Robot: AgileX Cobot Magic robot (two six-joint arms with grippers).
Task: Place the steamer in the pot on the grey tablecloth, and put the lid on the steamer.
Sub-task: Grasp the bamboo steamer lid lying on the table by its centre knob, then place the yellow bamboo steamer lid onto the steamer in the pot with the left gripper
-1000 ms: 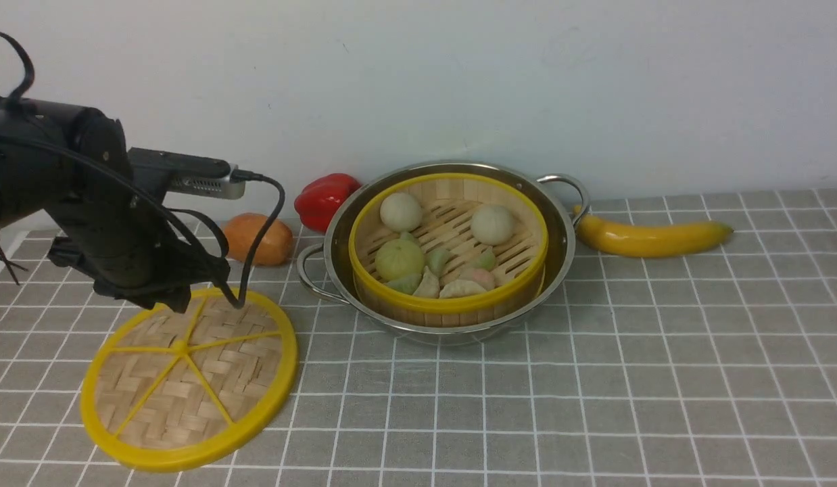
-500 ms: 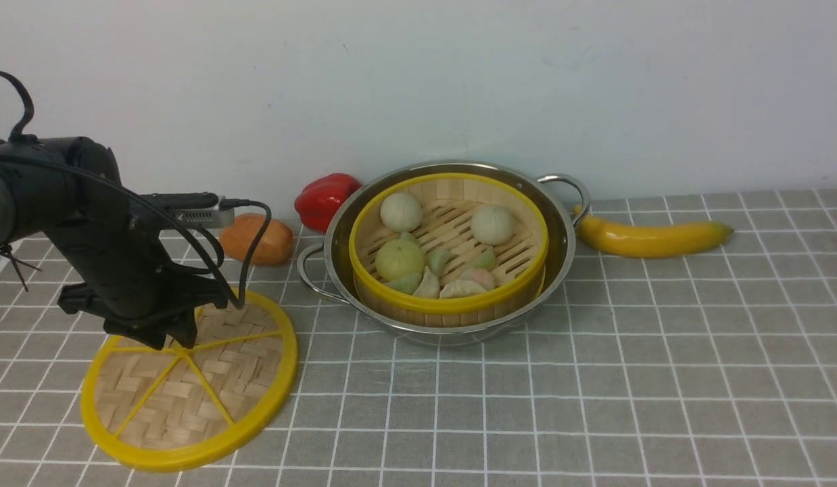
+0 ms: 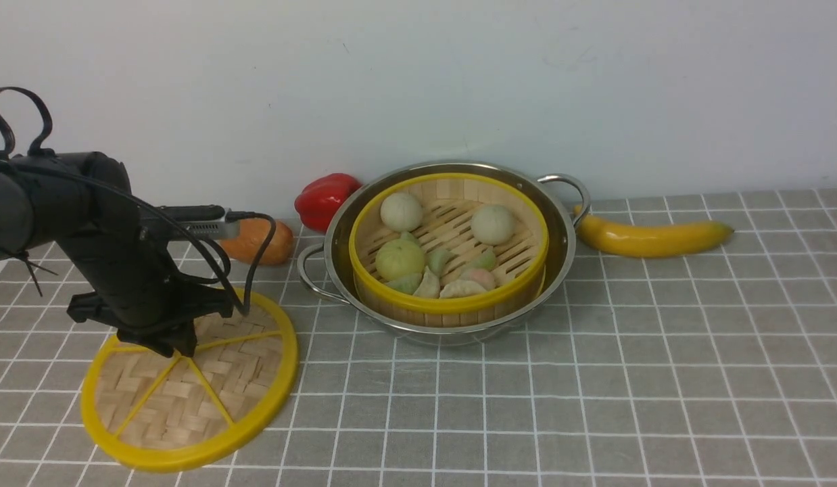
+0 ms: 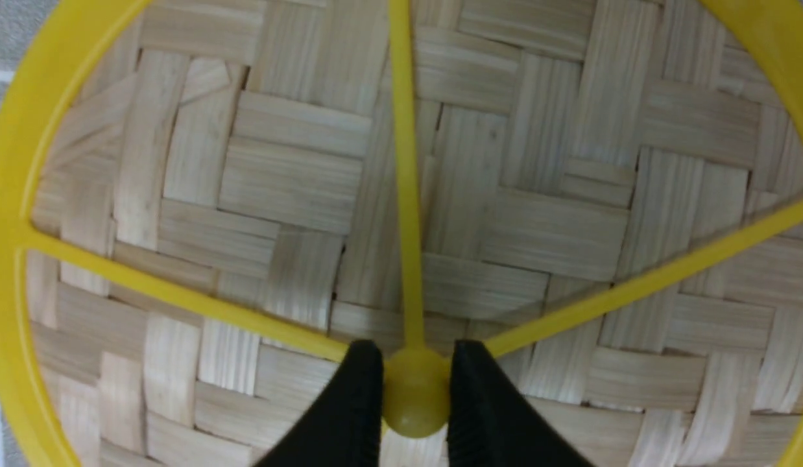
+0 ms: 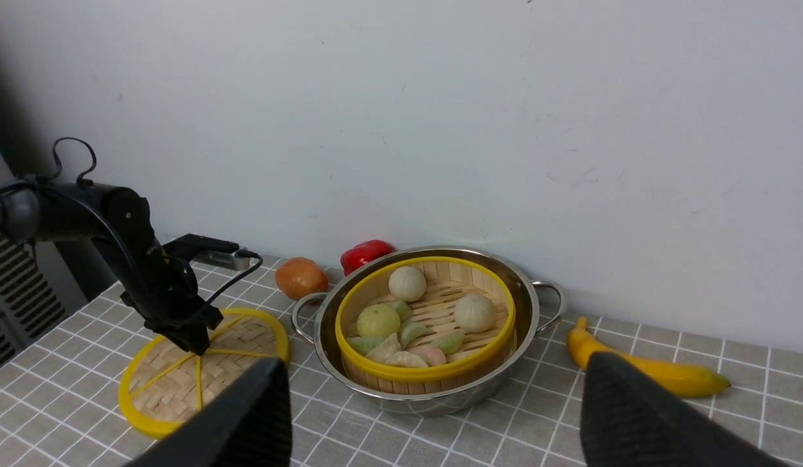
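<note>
Room for movement is given mostly by the grey tablecloth [image 3: 594, 379], which is spread up to the wall and left bare along its near edge and whole right side. The pot [image 3: 562, 233] is set by the far edge, near the middle, and the steamer [image 3: 452, 306] is seated inside it, uncovered and filled with buns and dumplings [image 3: 428, 264]. A banana [image 3: 652, 237] is laid just beside the pot's right handle. A red pepper [image 3: 324, 197] and an orange round item [image 3: 266, 245] are crowded at the far edge on the pot's left, the latter partly hidden by the left arm's camera. The lid [image 3: 188, 399] is laid flat towards the near left corner, apart from the pot, its far rim partly covered by the arm. The left gripper [image 3: 177, 350] is placed over the lid's centre, clamped on either side of the yellow hub [image 4: 414, 402]. The right gripper [image 5: 434, 363] is held high and spread wide, nothing between its fingers, which are cut off by the frame.
</note>
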